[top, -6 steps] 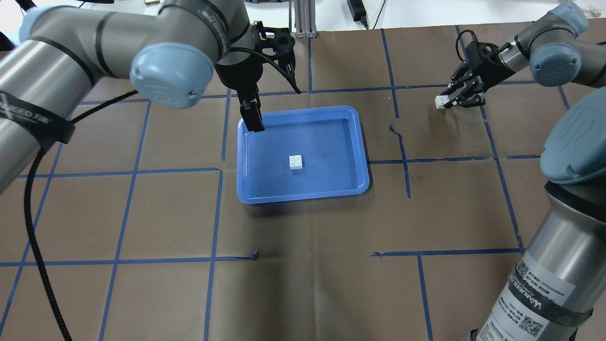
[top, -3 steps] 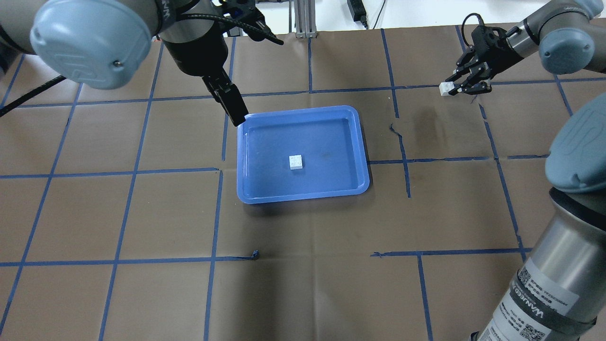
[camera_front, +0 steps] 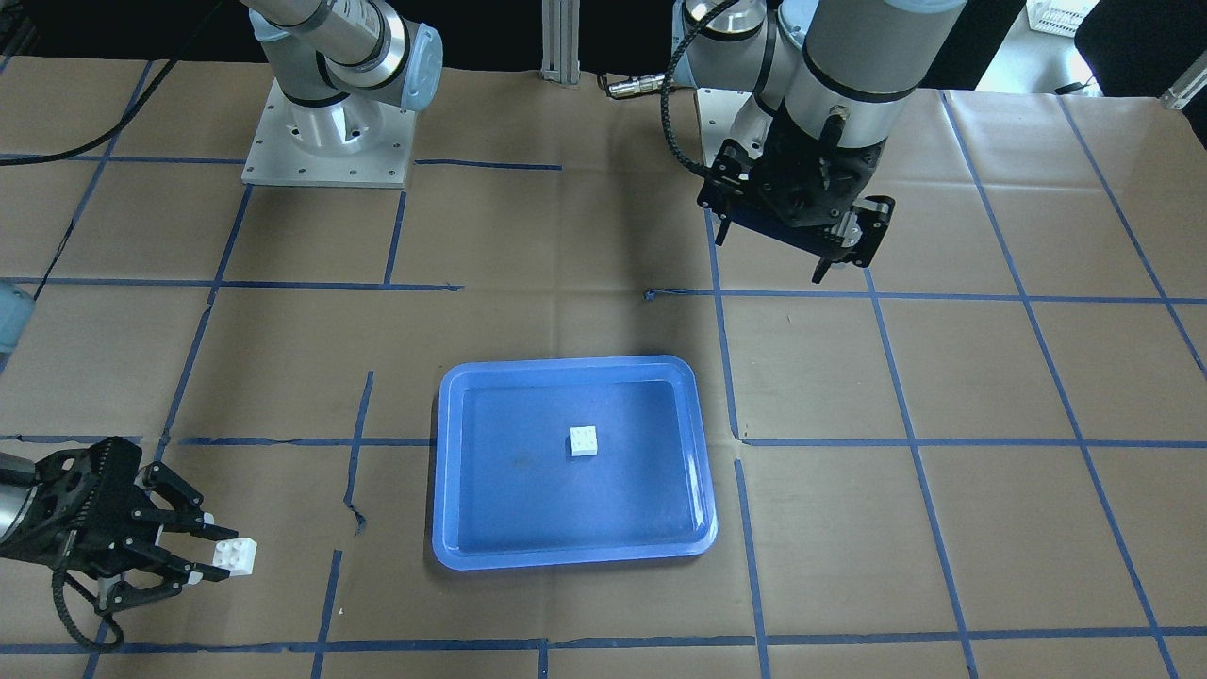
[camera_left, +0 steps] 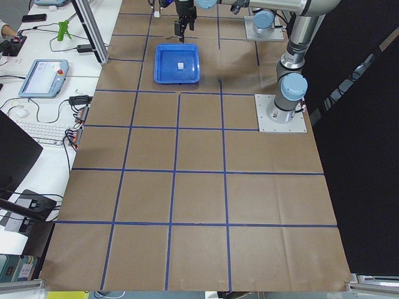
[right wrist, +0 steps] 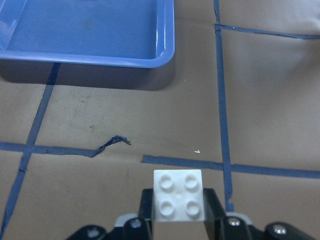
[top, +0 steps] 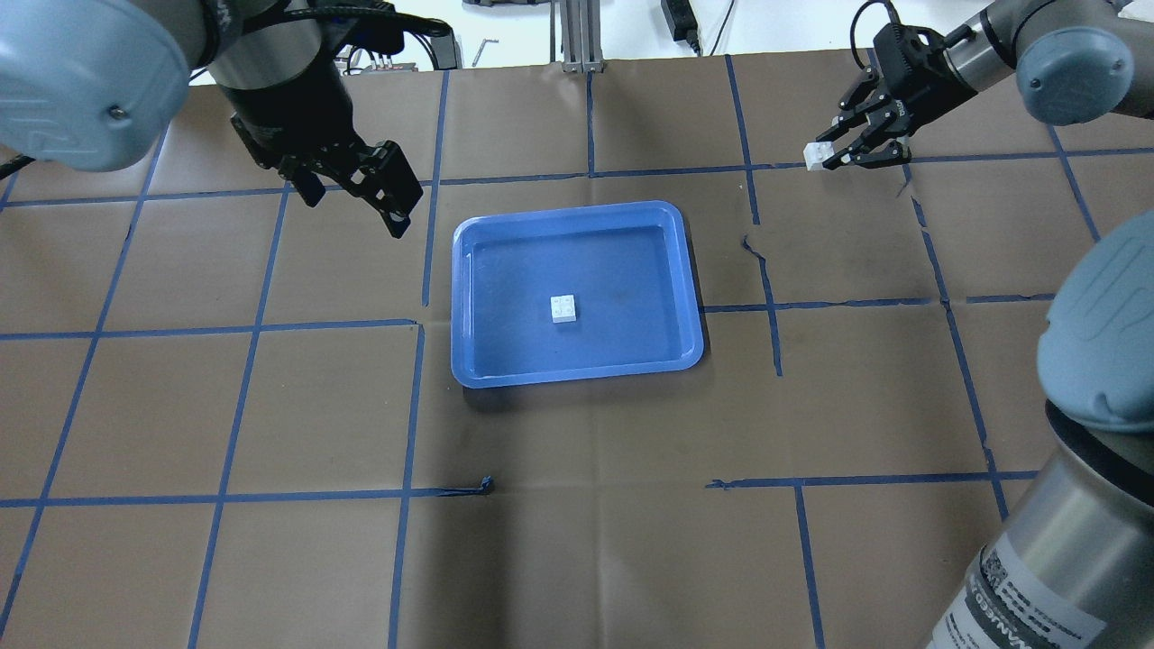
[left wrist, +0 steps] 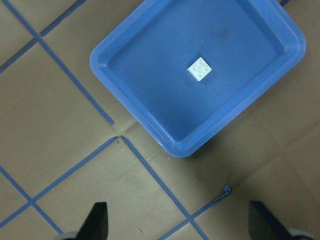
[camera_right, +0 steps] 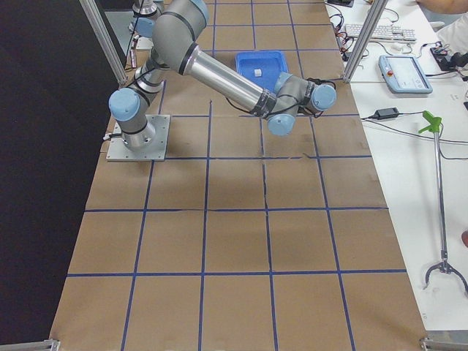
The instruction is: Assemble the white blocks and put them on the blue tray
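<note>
One white block [top: 564,308] lies studs up in the middle of the blue tray [top: 577,209], as the front view also shows for block [camera_front: 584,440] and tray [camera_front: 566,363]. My right gripper [top: 831,157] is shut on the second white block [top: 818,155] and holds it above the table, far right of the tray. The right wrist view shows this block [right wrist: 179,196] studs up between the fingers. My left gripper [top: 356,212] is open and empty, above the table left of the tray's far-left corner. Its wrist view looks down on the tray [left wrist: 100,70] and the block [left wrist: 199,69].
Brown paper with a blue tape grid covers the table [top: 577,541]. Two small torn tape ends stick up in front of the tray [top: 487,485] and to its right [top: 748,242]. The arm bases [camera_front: 325,141] stand at the robot's edge.
My left gripper has pulled back from the tray's far-left corner, to the left. My right gripper has carried its white block a little farther back and to the left.
</note>
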Available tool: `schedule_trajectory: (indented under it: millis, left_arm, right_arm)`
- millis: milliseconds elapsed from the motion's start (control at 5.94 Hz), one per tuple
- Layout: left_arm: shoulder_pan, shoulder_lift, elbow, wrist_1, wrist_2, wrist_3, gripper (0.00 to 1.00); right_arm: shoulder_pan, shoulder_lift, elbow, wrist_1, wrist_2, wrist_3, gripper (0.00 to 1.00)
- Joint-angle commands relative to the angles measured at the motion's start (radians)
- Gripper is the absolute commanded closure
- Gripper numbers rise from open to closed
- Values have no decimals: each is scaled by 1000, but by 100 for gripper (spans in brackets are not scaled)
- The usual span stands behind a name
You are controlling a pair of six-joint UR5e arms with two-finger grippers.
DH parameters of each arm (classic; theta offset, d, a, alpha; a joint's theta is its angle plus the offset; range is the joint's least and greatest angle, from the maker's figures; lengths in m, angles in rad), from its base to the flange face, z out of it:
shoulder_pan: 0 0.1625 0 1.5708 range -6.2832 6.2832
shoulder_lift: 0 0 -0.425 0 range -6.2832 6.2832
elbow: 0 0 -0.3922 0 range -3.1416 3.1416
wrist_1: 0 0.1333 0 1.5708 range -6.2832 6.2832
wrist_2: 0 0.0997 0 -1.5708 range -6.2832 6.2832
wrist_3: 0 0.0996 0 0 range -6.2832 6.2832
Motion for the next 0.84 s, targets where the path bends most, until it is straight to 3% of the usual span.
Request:
schedule_trajectory:
  millis: [0, 674]
  left_arm:
    - [63, 35, -4, -21, -8, -163, 0]
    - [75, 41, -2, -11, -8, -316, 0]
  right_arm:
    - [98, -59, 96, -54, 39, 94, 70]
    - [368, -61, 315, -605, 30, 606, 70]
